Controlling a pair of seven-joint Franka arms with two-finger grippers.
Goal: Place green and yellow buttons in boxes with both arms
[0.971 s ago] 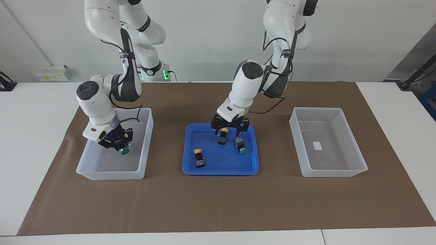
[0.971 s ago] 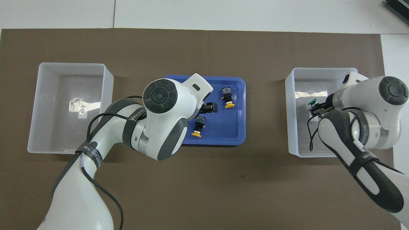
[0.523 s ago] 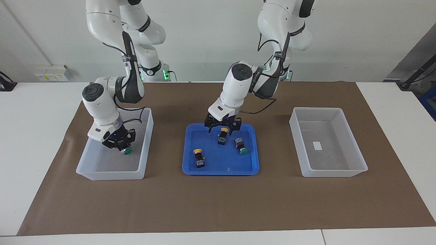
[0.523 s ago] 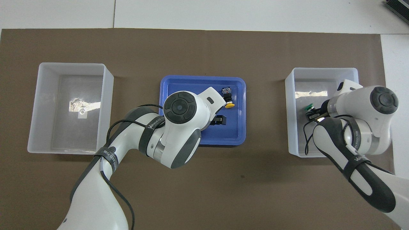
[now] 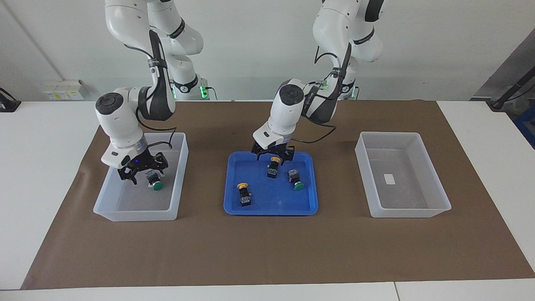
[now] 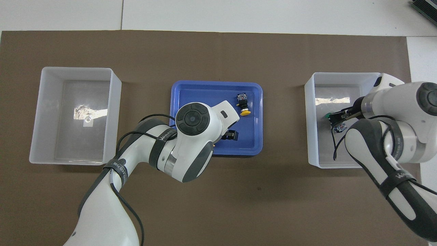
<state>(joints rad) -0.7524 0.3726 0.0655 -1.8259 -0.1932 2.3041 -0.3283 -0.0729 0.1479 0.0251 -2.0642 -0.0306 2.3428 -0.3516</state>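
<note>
Black, two-finger left gripper (image 5: 273, 153): fingers spread wide, holding nothing. It hangs over the edge of the shallow blue plastic tray (image 5: 234, 184) nearest the robots. The white left arm bends down at the elbow, wrist tipped steeply toward the tray.

Yellow-capped black push-button (image 5: 273, 166): on the tray floor just under that gripper, untouched.
- Judged step: picking it up.
- To do it well: come straight down, set the fingers astride the blocky body and not the round cap, close on flat sides, then lift clear of the rim.

Black right gripper (image 5: 142, 170): jaws apart, low inside the translucent whitish plastic box (image 5: 180, 167) at the right arm's end. The forearm drops almost vertically.

Green-capped push-button (image 5: 155, 183): on that box's floor, beside the fingertips, placed.

Second green-capped button (image 5: 295, 180): in the tray, farther out.

Second yellow-capped button (image 5: 243, 193): in the tray, farthest out.

Matching whitish box (image 5: 361, 144): at the left arm's end, holding no button.
</note>
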